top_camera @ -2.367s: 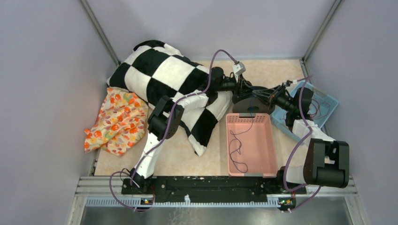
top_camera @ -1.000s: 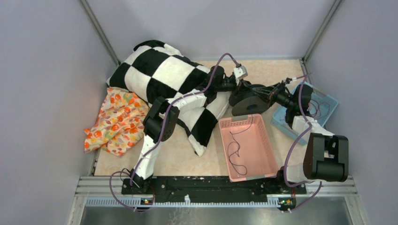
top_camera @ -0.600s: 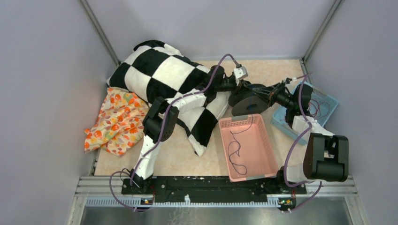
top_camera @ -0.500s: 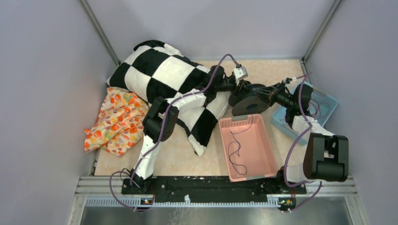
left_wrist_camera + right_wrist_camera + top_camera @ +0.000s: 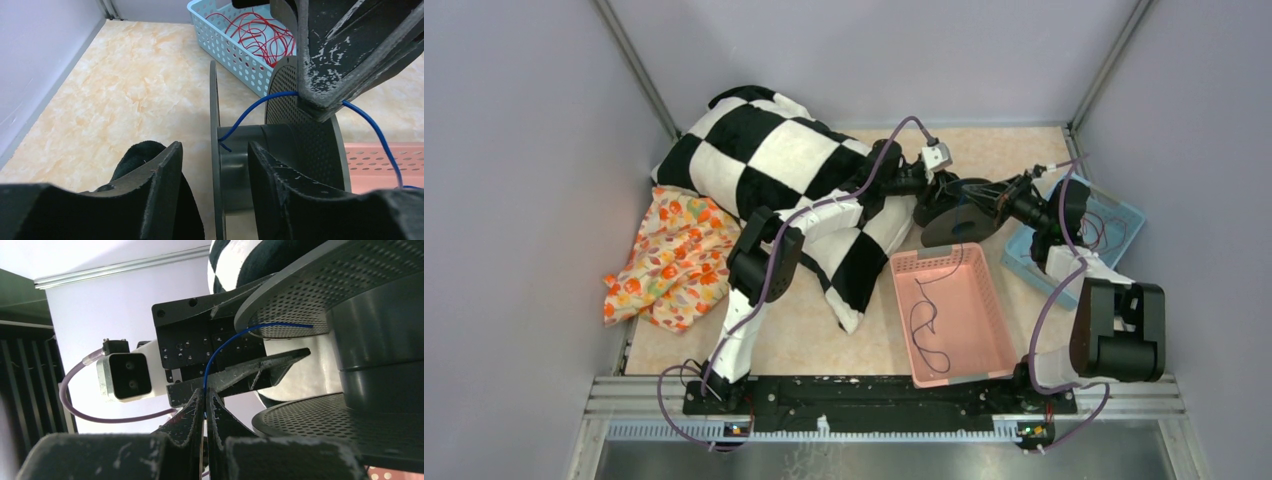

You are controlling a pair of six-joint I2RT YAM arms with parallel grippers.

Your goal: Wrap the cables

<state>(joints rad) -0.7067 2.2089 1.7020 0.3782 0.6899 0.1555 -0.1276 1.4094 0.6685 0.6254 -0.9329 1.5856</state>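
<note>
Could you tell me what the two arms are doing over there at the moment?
They are winding the cable onto a black spool. The left gripper straddles one spool flange, jaws apart. The right gripper pinches the thin blue cable beside the hub. The cable's end sits at the hub, which looks bare, and the rest trails into the pink basket.

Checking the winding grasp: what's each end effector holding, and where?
Right end effector pinches the blue wire close to its end at the spool. Left end effector straddles the spool's flange, jaws apart; no clamp visible.
</note>
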